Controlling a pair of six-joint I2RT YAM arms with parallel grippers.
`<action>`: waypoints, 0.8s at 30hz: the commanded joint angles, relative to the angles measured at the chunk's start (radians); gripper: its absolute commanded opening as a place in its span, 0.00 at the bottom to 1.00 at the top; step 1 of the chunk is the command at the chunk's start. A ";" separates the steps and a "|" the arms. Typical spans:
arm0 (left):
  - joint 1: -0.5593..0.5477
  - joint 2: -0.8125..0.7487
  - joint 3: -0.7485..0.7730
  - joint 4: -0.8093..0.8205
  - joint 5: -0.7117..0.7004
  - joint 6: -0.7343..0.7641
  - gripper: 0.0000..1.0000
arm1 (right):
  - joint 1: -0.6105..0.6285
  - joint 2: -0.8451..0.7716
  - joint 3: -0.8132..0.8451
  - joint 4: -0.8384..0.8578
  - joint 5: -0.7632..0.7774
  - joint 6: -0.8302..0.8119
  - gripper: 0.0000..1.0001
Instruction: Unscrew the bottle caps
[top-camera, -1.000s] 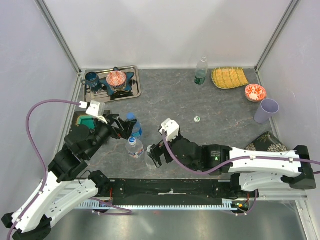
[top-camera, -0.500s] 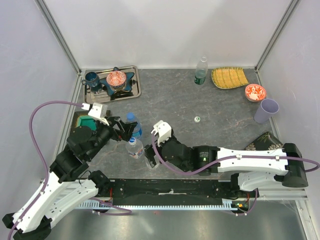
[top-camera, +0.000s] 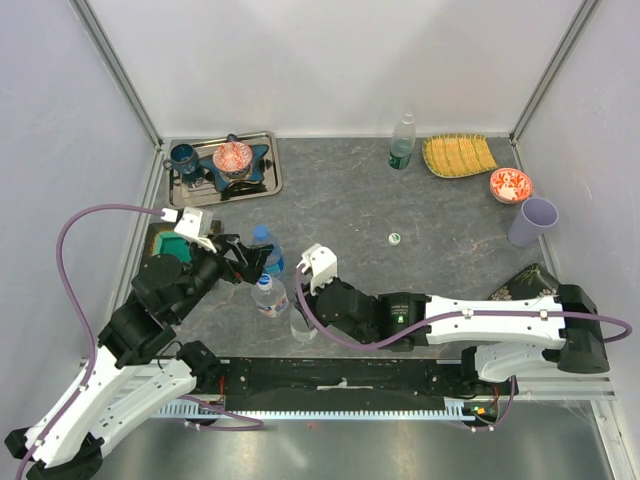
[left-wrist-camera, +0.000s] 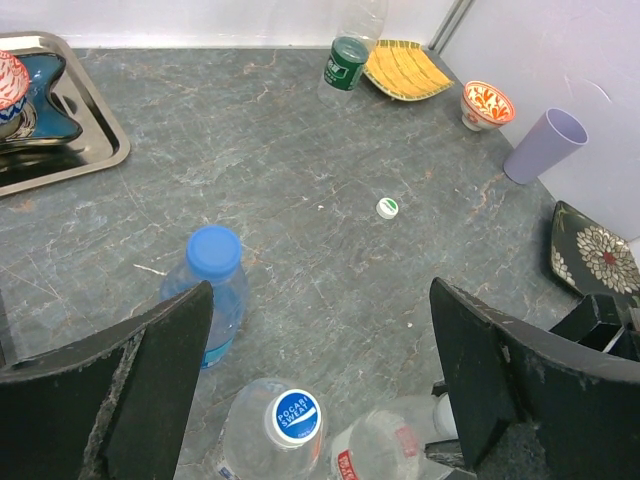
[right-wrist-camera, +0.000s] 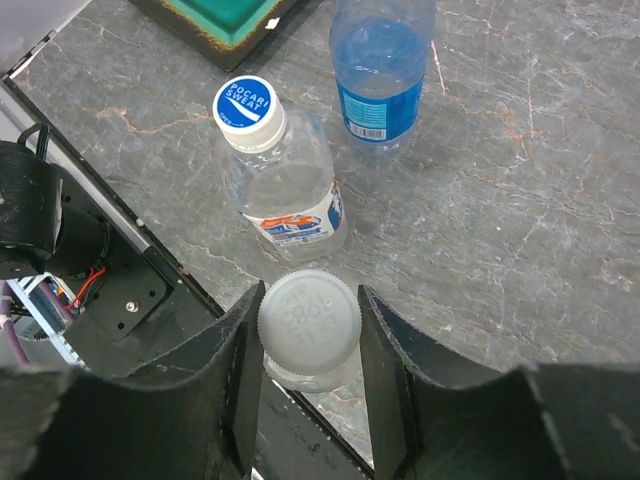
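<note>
One clear bottle (right-wrist-camera: 305, 381), its white cap (right-wrist-camera: 309, 322) clamped in right tool (right-wrist-camera: 310, 305); left tool (left-wrist-camera: 320, 300) apart.

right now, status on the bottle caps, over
Left gripper open, empty. Right gripper shut on white cap of plain bottle. Pocari bottle stands close beside.

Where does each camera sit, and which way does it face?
Top external: above and behind the bases, looking down on the table; both arms, the left end effector and the right end effector show.
Left wrist: on the left arm, facing forward and down toward the green bottle; its open fingers frame the bottom.
Right wrist: on the right arm, looking down at a white cap between its fingers.
Shared: both wrist views show the Pocari bottle and the blue bottle.
</note>
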 joint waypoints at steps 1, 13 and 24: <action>0.000 0.003 0.009 0.014 -0.014 -0.014 0.95 | 0.002 -0.090 0.031 -0.061 0.043 0.021 0.43; 0.000 0.195 0.102 0.277 0.013 0.081 0.99 | -0.363 -0.267 0.258 -0.379 0.118 0.078 0.00; 0.135 0.502 0.297 0.536 0.982 -0.001 1.00 | -0.653 -0.249 0.364 -0.244 -0.573 0.131 0.00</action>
